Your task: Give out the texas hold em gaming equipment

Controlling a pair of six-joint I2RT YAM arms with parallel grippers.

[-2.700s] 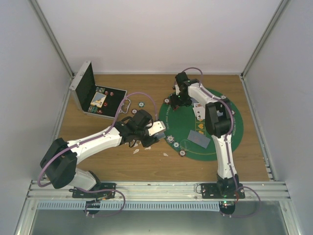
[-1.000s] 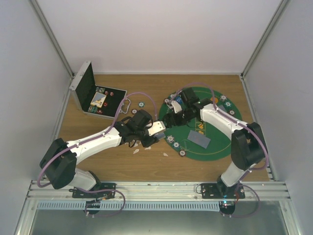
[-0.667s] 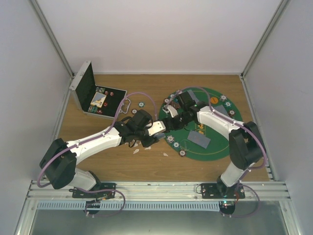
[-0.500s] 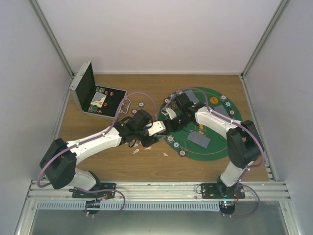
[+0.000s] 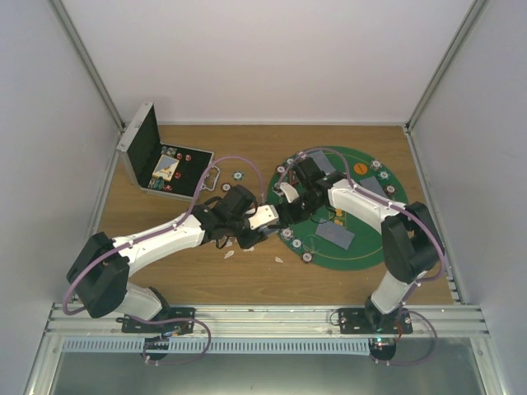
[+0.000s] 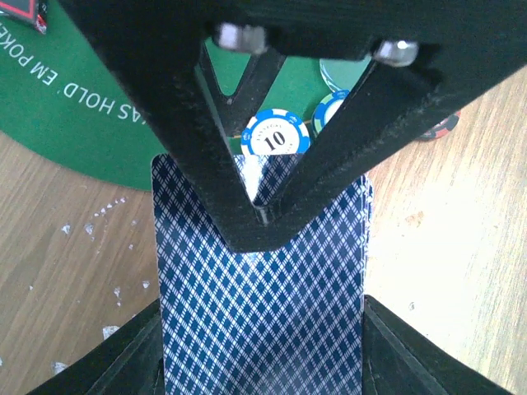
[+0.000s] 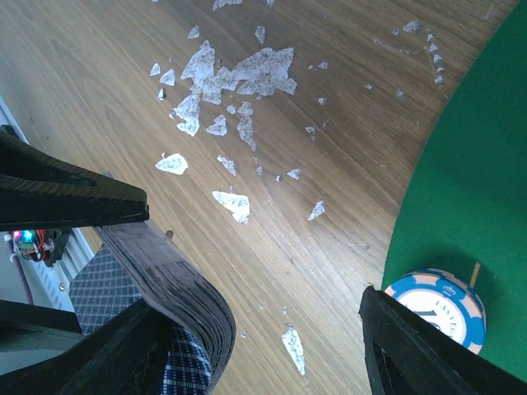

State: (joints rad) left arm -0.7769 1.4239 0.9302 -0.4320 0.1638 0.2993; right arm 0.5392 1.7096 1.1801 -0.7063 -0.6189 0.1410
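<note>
My left gripper (image 5: pixel 260 220) is shut on a deck of blue-diamond-backed playing cards (image 6: pixel 259 288), held level just off the green mat's (image 5: pixel 362 247) left rim. My right gripper (image 5: pixel 281 214) has reached across to the deck's free end. One of its black fingers (image 6: pixel 247 173) lies over the top card. In the right wrist view the deck's curved edge (image 7: pixel 177 284) sits against the left finger, and the jaws stand wide apart. A blue "10" chip (image 6: pixel 276 137) and an orange-blue chip (image 7: pixel 436 309) lie on the mat. Dealt cards (image 5: pixel 334 234) rest on the mat.
An open metal case (image 5: pixel 160 160) with chips stands at the back left. White scraps (image 7: pixel 239 78) litter the wood beside the mat. More chips (image 5: pixel 307 257) ring the mat's left edge, and an orange button (image 5: pixel 360 168) lies at its back.
My right arm swung from the mat's far side across to the deck held by my left gripper, and its jaws are about as far open as before. The left arm stayed put.
</note>
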